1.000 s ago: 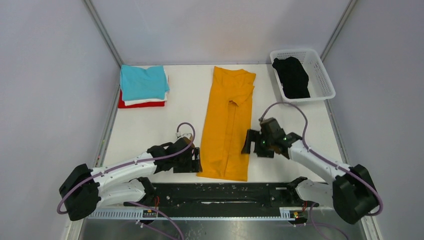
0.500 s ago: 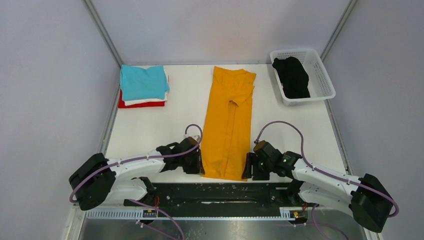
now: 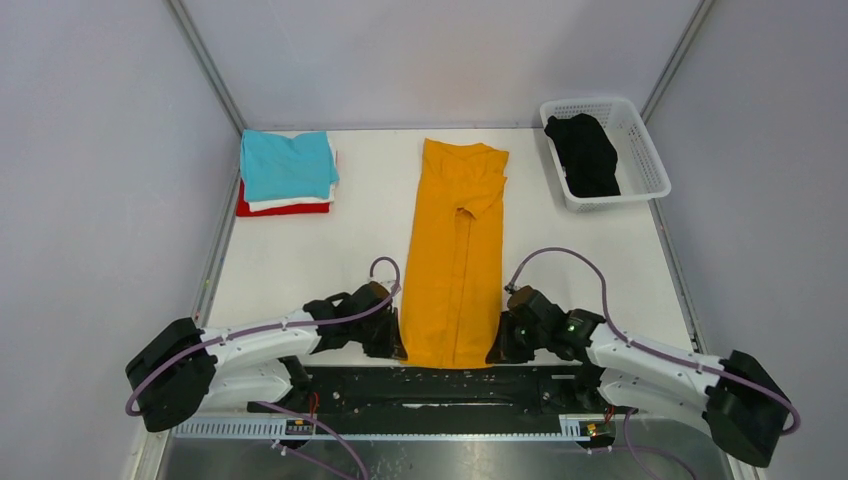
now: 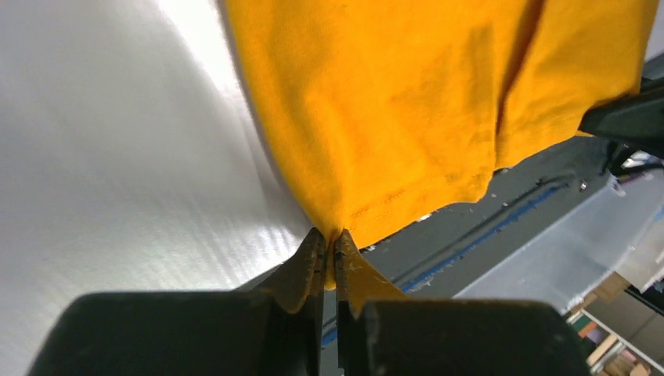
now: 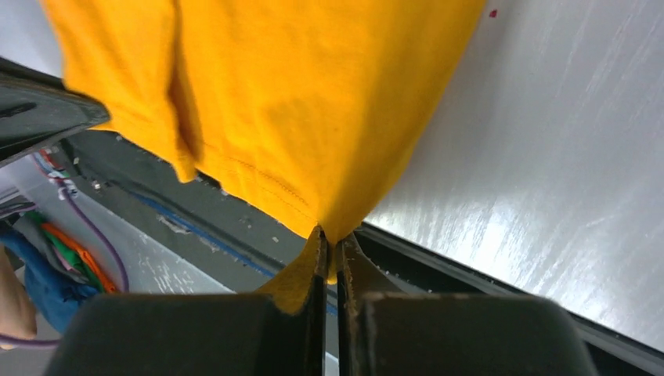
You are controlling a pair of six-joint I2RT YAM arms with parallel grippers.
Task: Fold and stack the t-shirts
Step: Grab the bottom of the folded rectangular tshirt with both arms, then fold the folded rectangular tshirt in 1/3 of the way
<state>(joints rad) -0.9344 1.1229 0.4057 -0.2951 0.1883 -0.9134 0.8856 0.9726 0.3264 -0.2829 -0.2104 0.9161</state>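
Observation:
A mustard-orange t-shirt [image 3: 455, 255] lies folded into a long strip down the middle of the table, collar end far, hem at the near edge. My left gripper [image 3: 395, 343] is shut on the hem's near-left corner [image 4: 333, 235]. At the near-right corner [image 5: 330, 233], my right gripper [image 3: 500, 347] is shut on the cloth too. Both wrist views show orange cloth [image 4: 391, 117] [image 5: 297, 102] pinched between closed jaws. At the far left, a teal t-shirt [image 3: 287, 164] tops a folded stack over a white one [image 3: 290, 203] and a red one [image 3: 282, 210]. A black t-shirt [image 3: 583, 152] lies crumpled in the basket.
A white plastic lattice basket [image 3: 646, 165] stands at the far right corner. The black mounting rail [image 3: 440, 385] runs along the near table edge, just under the shirt's hem. Grey walls close in the table on left, right and back.
Both arms came down toward the near edge, and both grippers shut on the hem corners of the orange shirt. The hem has pulled slightly nearer and narrower.

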